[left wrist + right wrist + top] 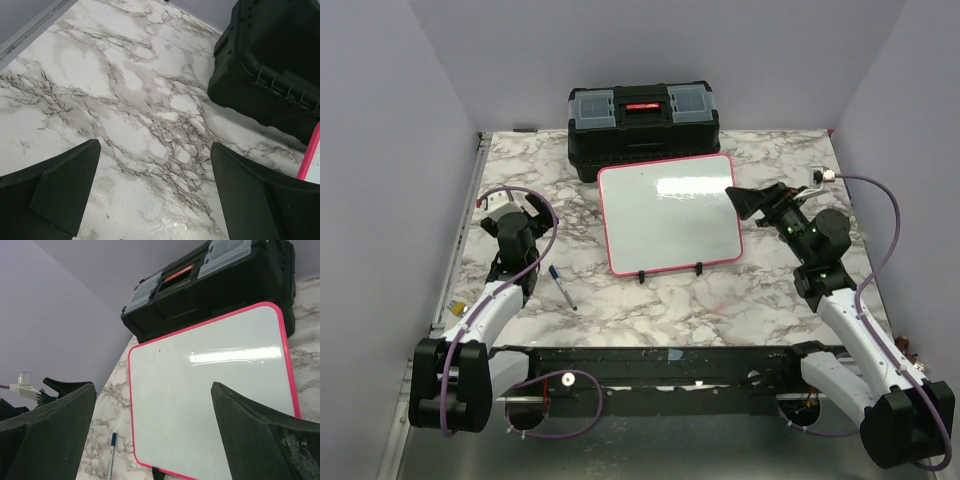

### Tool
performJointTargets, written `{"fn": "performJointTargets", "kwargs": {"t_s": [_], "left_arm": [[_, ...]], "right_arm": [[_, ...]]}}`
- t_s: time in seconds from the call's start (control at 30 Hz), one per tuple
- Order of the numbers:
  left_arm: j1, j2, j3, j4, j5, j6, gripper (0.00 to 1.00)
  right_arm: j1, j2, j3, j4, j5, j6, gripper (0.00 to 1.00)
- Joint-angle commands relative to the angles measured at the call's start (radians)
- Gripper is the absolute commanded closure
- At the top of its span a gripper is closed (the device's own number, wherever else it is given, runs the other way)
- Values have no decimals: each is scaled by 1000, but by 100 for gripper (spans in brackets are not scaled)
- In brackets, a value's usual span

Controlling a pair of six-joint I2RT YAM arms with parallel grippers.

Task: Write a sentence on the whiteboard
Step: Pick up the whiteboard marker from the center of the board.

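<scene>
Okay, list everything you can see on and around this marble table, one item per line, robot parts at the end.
Square glossy whiteboard with a thin pink-red frame: one, white, no writing visible, mid-table in front of the toolbox.
Black plastic toolbox with grey lid compartments: one, black, far edge of the table.
Slim marker pen with a blue cap: one, white and blue, lying left of the whiteboard.
Marble-patterned table: one, white with grey veins, under everything.
Robot arms: two, white and black, purple cables, near edge.
Left end effector: one, black, open, over bare table beside the toolbox.
Right end effector: one, black, open, at the whiteboard's right edge.
</scene>
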Motion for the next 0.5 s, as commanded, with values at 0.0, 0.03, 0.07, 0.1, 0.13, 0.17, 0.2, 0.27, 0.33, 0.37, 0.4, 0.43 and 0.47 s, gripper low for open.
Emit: {"fn": "performJointTargets", "kwargs": {"t_s": [0.0,0.03,0.07,0.1,0.13,0.17,0.2,0.27,0.33,0.37,0.4,0.43,0.47], "left_arm": [[-3,-23,45,-52,-4,-18,6],[-4,-25,52,-68,0,-24,7],[-4,-28,60,-92,2,-31,7],[-5,-31,68,-115,7,-36,7],[-5,-32,79,-137,12,-43,7],[-5,-33,90,-170,18,-49,7],[-7,-32,109,-203,24,-53,7],[-16,-27,148,-291,17,-73,7],[-31,-25,175,-366,15,-83,7],[-39,-27,184,-402,11,-94,8],[-47,-28,191,-432,12,-105,9],[-56,-30,197,-467,13,-115,10],[-64,-29,201,-496,16,-126,10]], "right_arm": [[2,33,86,-153,-28,-62,0],[1,46,111,-195,-30,-78,0],[2,58,135,-232,-27,-88,0],[2,68,154,-275,-14,-97,0],[2,79,173,-314,0,-101,0],[4,89,189,-340,15,-106,0],[8,102,207,-371,33,-110,0],[41,140,259,-456,109,-127,0],[123,194,330,-552,240,-159,0],[172,219,365,-588,311,-177,0],[229,234,385,-612,386,-192,0],[267,245,397,-618,430,-197,0],[301,250,402,-617,455,-195,0]]}}
